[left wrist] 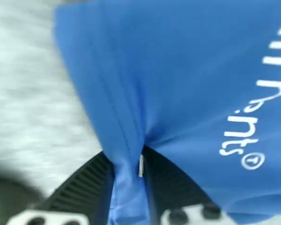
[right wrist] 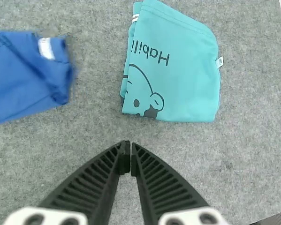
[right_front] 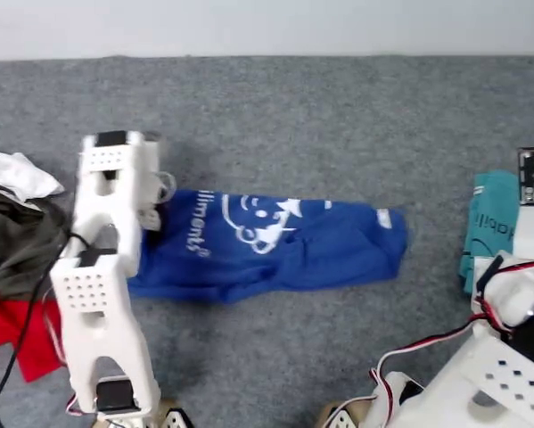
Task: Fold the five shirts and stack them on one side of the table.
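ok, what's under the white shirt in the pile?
The white shirt overlaps the far edge of an olive shirt; a red shirt shows at the pile's near side. How far the olive runs beneath is hidden.

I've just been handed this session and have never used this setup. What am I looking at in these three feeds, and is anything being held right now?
These are two small white robot arms at a grey-covered table. The high view looks down on the whole table. The other two views come from a camera on each arm's wrist, looking along its black gripper fingers. The left gripper is shut on an edge of the blue shirt, which lies stretched across the middle. The right gripper is shut and empty, above bare table near the folded teal shirt. In the high view, a heap of white, dark and red shirts lies on the left arm's side.
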`<state>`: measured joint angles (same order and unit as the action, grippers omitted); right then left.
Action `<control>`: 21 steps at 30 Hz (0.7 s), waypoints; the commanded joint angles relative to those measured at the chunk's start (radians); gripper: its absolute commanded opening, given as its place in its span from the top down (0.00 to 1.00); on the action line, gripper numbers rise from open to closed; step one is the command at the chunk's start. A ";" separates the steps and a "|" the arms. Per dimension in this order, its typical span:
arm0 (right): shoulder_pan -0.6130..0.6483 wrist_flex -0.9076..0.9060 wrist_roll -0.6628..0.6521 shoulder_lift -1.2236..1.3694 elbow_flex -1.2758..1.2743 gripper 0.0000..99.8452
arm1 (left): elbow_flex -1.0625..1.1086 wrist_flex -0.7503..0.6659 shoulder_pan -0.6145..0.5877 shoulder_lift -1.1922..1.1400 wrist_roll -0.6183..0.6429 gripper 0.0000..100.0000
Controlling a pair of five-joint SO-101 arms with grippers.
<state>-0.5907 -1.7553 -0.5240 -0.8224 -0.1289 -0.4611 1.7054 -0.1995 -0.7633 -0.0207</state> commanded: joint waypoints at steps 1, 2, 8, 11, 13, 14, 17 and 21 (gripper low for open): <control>-0.013 -0.033 -0.009 -0.010 0.003 0.99 | -0.140 0.032 -0.087 0.005 -0.002 0.99; -0.013 -0.033 -0.009 -0.010 0.003 0.99 | -0.170 0.043 -0.101 0.005 -0.021 0.99; -0.012 -0.031 -0.009 -0.010 0.003 0.99 | -0.183 0.052 -0.087 0.031 -0.064 0.99; -0.010 -0.030 -0.009 -0.008 0.003 0.99 | -0.131 0.052 -0.014 0.101 -0.061 0.99; -0.010 -0.030 -0.009 -0.008 0.003 0.99 | -0.076 0.051 0.061 0.160 -0.060 0.99; -0.010 -0.030 -0.009 -0.007 0.003 0.99 | -0.047 0.051 0.101 0.193 -0.060 0.99; -0.010 -0.028 -0.009 -0.005 0.003 0.99 | 0.027 0.051 0.210 0.318 -0.037 0.99; -0.010 -0.028 -0.006 -0.005 0.003 0.99 | 0.045 0.051 0.333 0.468 0.023 0.99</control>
<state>-0.5907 -1.7553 -0.5240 -0.8224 -0.1289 -0.4120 1.7254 0.0476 -0.4534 -0.0315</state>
